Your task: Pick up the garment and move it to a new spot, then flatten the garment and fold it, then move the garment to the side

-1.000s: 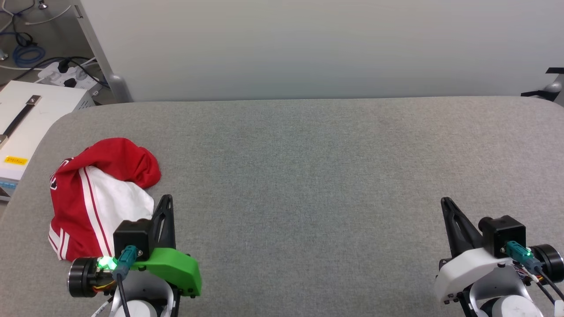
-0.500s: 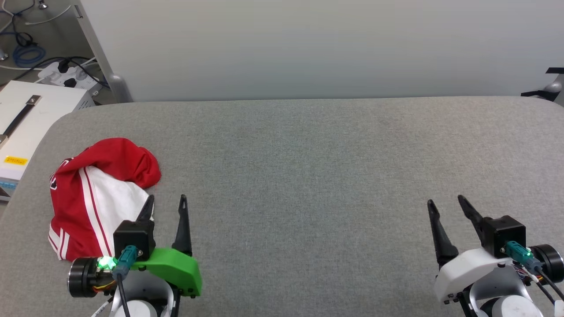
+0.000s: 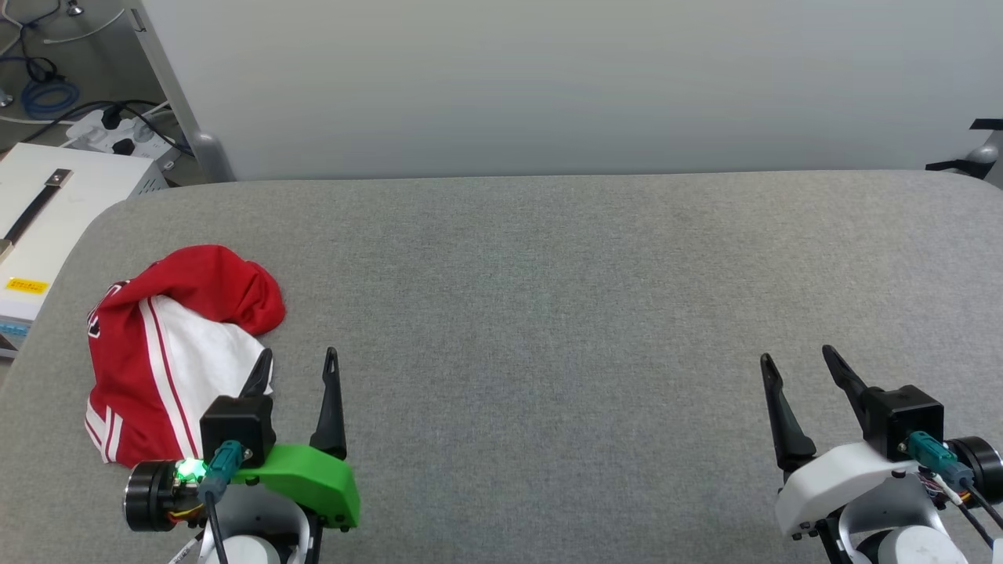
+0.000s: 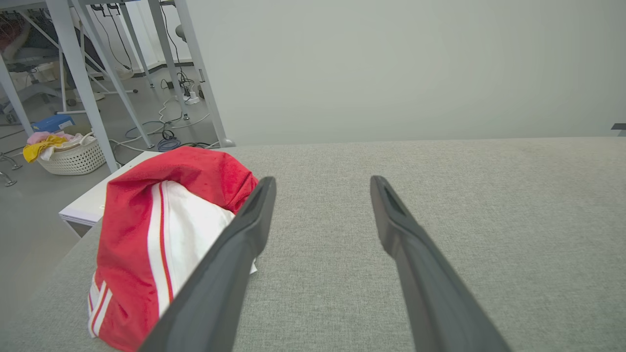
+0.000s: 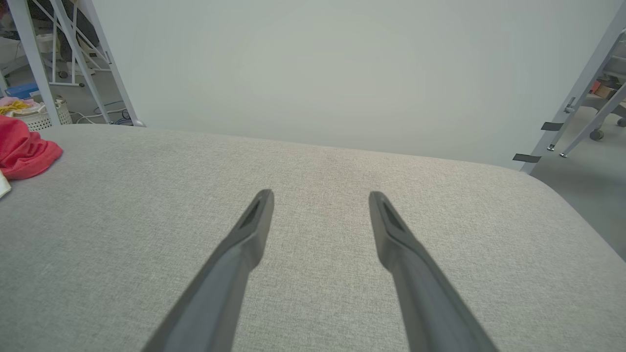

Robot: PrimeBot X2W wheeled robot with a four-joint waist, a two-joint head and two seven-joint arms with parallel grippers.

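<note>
While left pincer point(image 3: 298, 354) gapes empty | garment point(image 3: 161, 345) crumpled just L of it | right pincer point(image 3: 797, 354) wide, empty, well apart

You have one garment point(image 3: 157, 345) on one grey counter point(image 3: 548, 313). You see two grippers, the left gripper point(image 3: 299, 362) and the right gripper point(image 3: 795, 356), each with two dark fingers point(image 3: 329, 407), four in all. Beyond the counter you count one white basket point(image 4: 73, 159) and one white box point(image 3: 47, 204).

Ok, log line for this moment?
stage: pre-grasp | shirt: crumpled on table, not held | left pincer: open, beside shirt | right pincer: open, empty
</note>
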